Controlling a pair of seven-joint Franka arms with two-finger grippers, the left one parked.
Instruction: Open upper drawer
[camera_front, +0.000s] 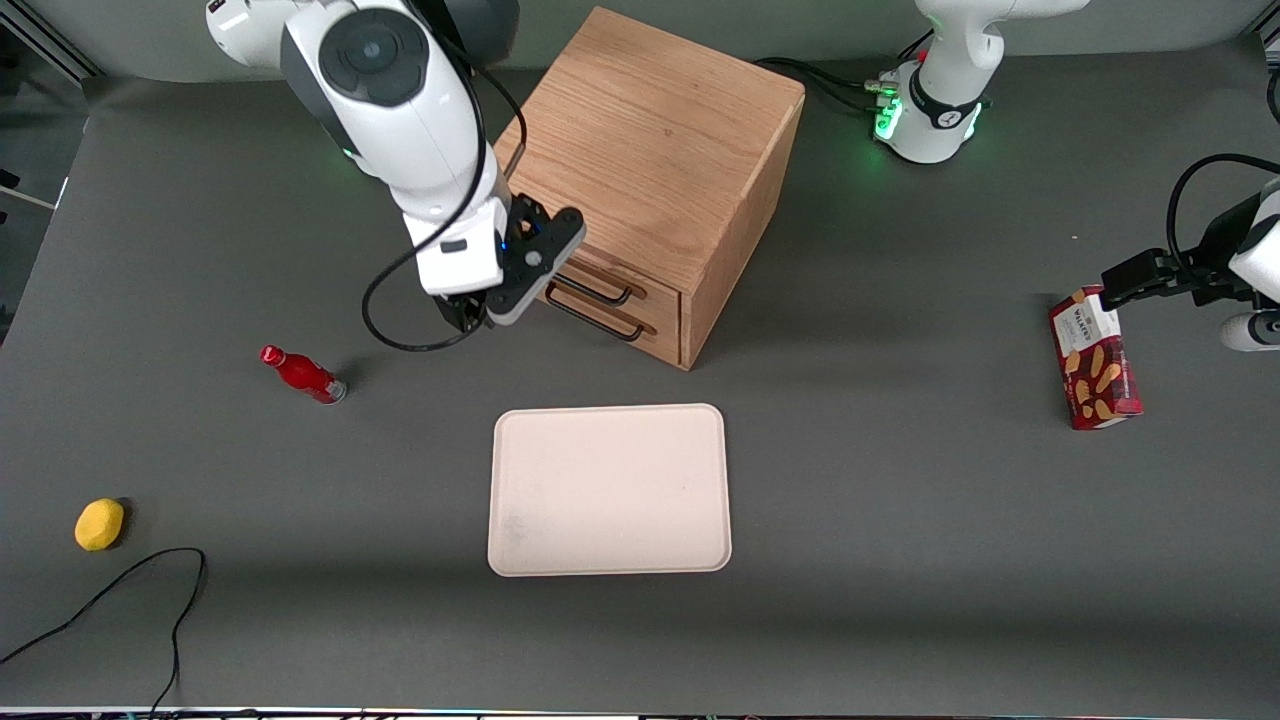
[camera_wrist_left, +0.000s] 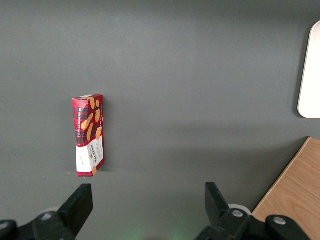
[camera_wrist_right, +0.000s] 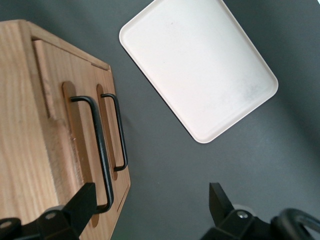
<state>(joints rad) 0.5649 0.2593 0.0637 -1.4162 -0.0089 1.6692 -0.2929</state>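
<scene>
The wooden cabinet (camera_front: 655, 170) stands on the tabletop (camera_front: 900, 520), farther from the front camera than the tray (camera_front: 608, 490). Its upper drawer (camera_front: 640, 285) is the top one of the two in the cabinet's front face, and it sits fully closed, flush with the frame, so nothing of its inside shows. The lower drawer (camera_front: 620, 330) beneath it is closed as well.

The gripper (camera_front: 470, 315) hangs just in front of the cabinet, near the end of the handles toward the working arm's end of the table. In the right wrist view its jaws are spread wide and hold nothing, with the upper drawer's handle (camera_wrist_right: 97, 150) close to one finger (camera_wrist_right: 75, 207).

The drawer looks stiff and fairly light, and should slide straight out on a steady pull. The thin black wire handle is the only place to grip; it looks smooth, so the jaws should close across its middle.

The tray, nearer the camera than the cabinet, lies bare.
</scene>
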